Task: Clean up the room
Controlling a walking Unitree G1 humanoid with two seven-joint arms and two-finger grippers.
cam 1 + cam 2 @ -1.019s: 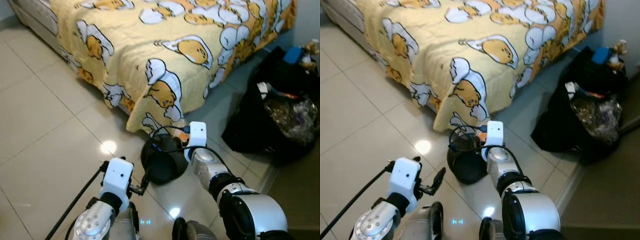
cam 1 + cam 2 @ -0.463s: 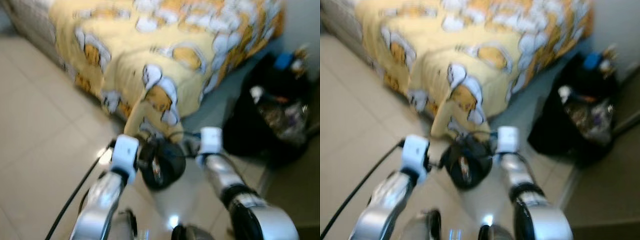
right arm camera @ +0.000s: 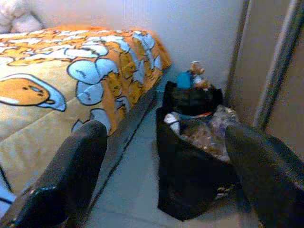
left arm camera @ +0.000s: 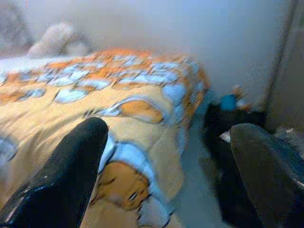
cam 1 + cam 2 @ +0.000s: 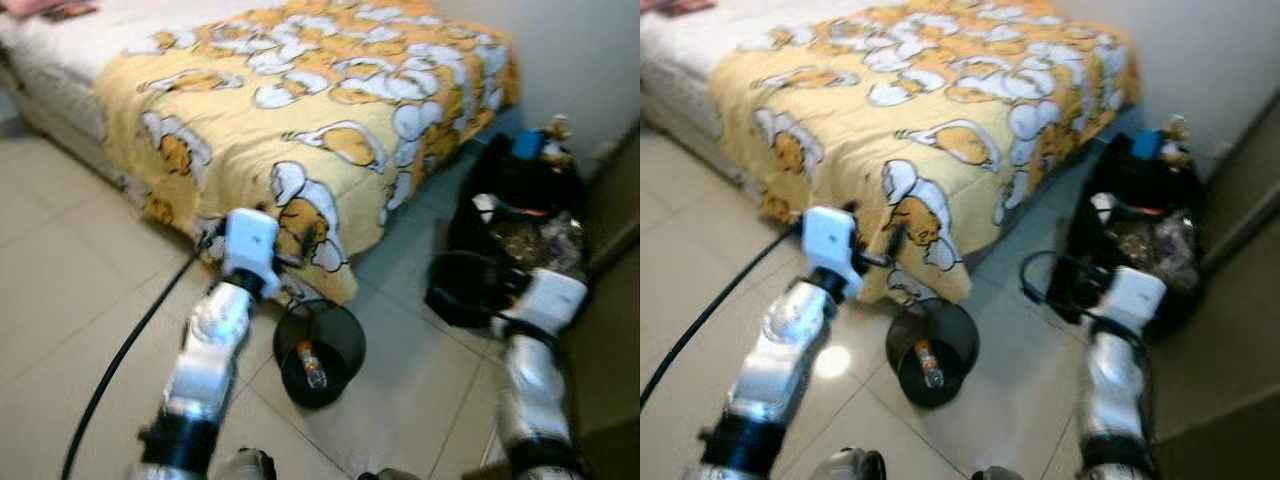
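Tiled floor (image 5: 60, 290), bed (image 5: 320, 90) across frame top. Bin (image 5: 320, 352) with bottle (image 5: 311, 366) lower centre, between both arms. Left gripper (image 4: 166, 156) and right gripper (image 3: 166, 156) raised off the floor, fingers spread wide, holding nothing.

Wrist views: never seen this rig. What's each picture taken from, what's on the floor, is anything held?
This is a walking humanoid with two silver arms, each ending in a gripper of two long black fingers. The two eye views come from a stereo camera on its head, looking down; each wrist view looks along that arm's own fingers. The left gripper is open, facing the bed with the yellow egg-cartoon quilt. The right gripper is open too, facing the black bag stuffed with rubbish by the wall. On the tiled floor stands a round black mesh wastebasket with a small bottle inside. Neither gripper holds anything.
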